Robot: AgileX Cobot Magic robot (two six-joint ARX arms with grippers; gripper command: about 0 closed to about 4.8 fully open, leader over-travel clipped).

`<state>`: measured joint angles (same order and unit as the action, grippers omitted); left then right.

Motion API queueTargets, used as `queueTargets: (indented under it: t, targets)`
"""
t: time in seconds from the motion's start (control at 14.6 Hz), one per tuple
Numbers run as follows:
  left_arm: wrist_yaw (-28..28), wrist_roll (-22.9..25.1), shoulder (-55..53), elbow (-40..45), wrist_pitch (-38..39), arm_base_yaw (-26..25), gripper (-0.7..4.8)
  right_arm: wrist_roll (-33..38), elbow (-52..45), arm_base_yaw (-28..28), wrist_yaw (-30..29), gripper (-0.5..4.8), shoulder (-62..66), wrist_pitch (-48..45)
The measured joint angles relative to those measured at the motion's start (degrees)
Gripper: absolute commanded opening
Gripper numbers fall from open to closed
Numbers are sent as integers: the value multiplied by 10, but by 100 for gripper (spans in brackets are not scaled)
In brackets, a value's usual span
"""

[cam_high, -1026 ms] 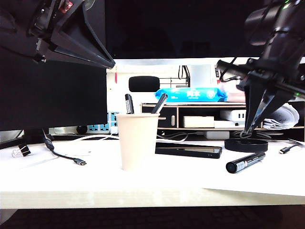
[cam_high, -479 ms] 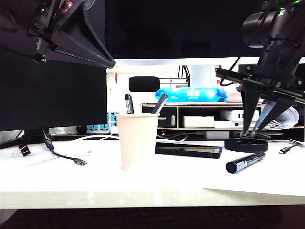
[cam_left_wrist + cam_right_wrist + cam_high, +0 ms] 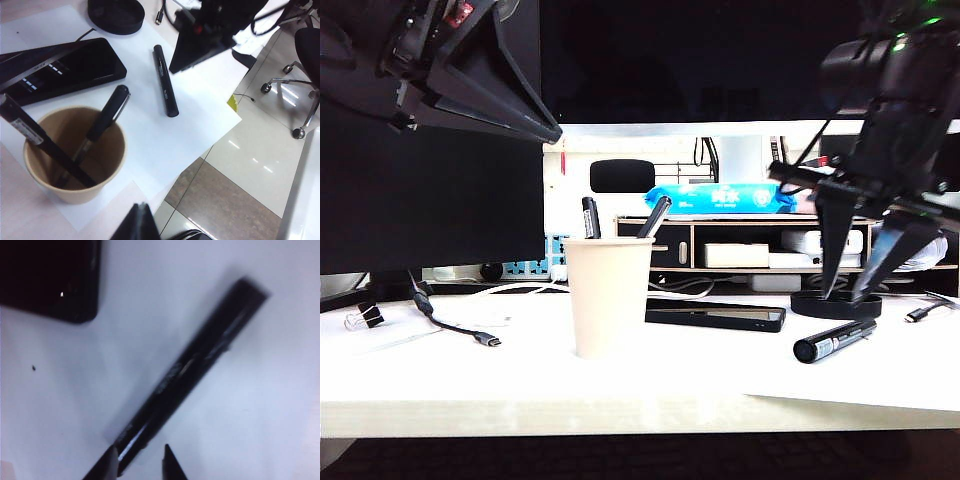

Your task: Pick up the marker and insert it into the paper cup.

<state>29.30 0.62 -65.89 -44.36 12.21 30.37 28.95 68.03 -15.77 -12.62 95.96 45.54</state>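
Note:
The marker (image 3: 835,340) (image 3: 165,80) (image 3: 190,370), thick and black with a glossy round end, lies flat on white paper at the right of the table. My right gripper (image 3: 844,296) (image 3: 140,449) hangs open just above it, fingers pointing down, with one end of the marker between the tips. The cream paper cup (image 3: 608,300) (image 3: 75,192) stands upright mid-table, well left of the marker. My left gripper (image 3: 556,130) (image 3: 141,207) is shut and empty, raised high at the upper left, above the cup's level.
Two dark pens (image 3: 590,216) (image 3: 654,216) lean inside the cup. A black phone (image 3: 715,316) lies between cup and marker, a round black disc (image 3: 835,303) behind the marker. A USB cable (image 3: 460,328) and binder clip (image 3: 365,316) lie at left. The table edge is near the marker.
My right gripper has opened from shut to part open and has sunk a little towards the marker. The left arm, cup and marker have not moved.

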Motion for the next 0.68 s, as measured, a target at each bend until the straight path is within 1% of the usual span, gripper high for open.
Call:
queueTargets:
  t: [0.21,0.48,0.68]
  targets:
    - [0,0,0,0,0,0,-5,6,0,-8,10,122,12,-8]
    - [0,0,0,0,0,0,-5,9,0,-8,46,122,15,-11]
    - [0,0,0,0,0,0,-5,9,0,-8,49,122,22,-22]
